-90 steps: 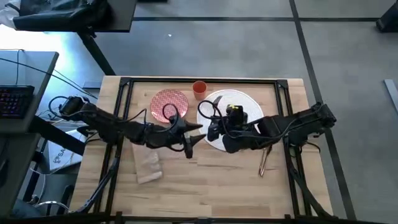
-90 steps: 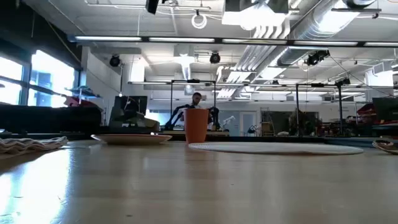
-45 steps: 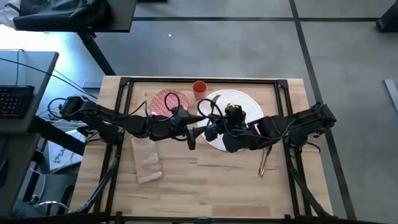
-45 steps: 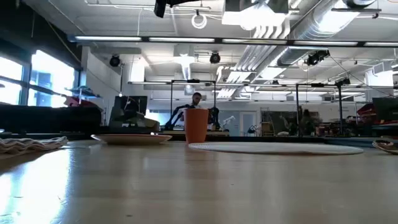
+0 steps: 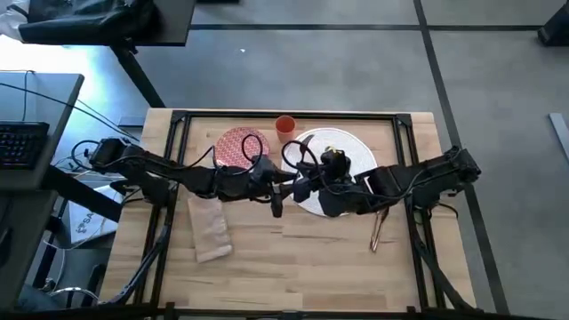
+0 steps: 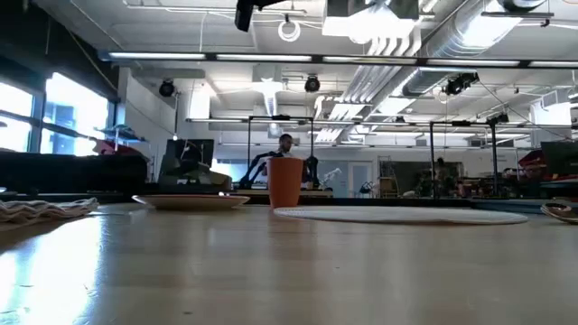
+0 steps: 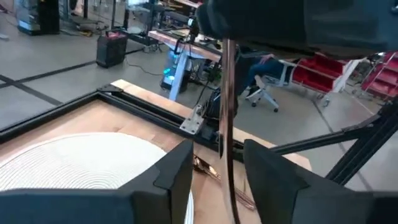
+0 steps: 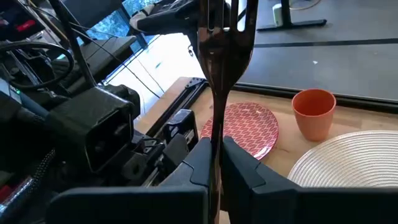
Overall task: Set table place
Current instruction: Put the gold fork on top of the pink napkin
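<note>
2 arms: meet mid-tabletop, just beside the placemat [image 5: 331, 151].
Right pincer [image 8: 214, 163]: pinching the fork [image 8: 219, 62] upright.
Left pincer [image 7: 219, 167]: spread around its handle.
Handover: squeeze before release.

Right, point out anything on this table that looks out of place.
Nothing looks spilled or damaged. The plate sits beside the placemat, not on it, and the napkin lies far from both. The right gripper holds a fork upright in the air.
</note>
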